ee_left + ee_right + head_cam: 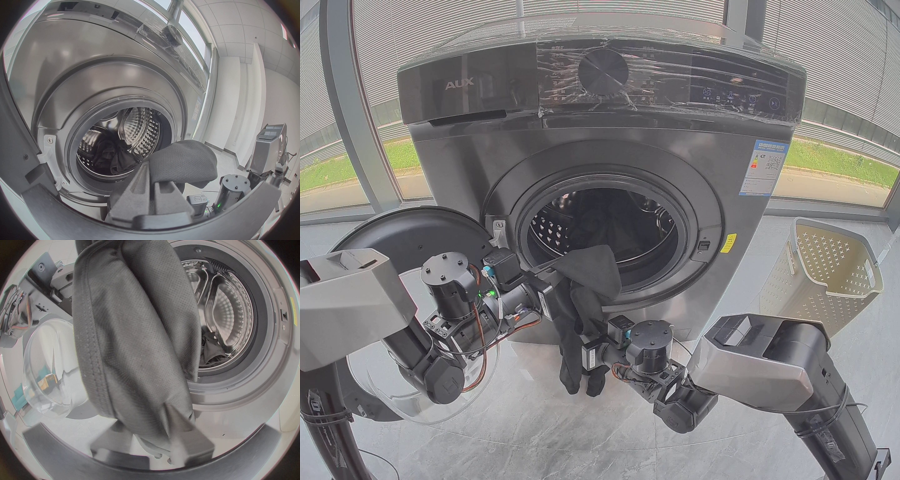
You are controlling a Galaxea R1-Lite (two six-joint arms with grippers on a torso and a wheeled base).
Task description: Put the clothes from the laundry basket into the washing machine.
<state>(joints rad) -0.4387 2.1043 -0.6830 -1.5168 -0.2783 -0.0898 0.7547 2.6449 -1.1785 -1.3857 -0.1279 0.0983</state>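
Left gripper (552, 286) clamped on black garment (592, 273), right gripper closing around it; garment hanging outside the washing machine (675, 156) mouth, tail well below it; released here, the dangling weight likely drags it to the floor (550, 431).

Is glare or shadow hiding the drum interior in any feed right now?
Head view: the drum reads dark against bright windows. Left wrist view: steel glints, yet the clothes inside stand out. Right wrist view: the black garment blocks much of the opening.
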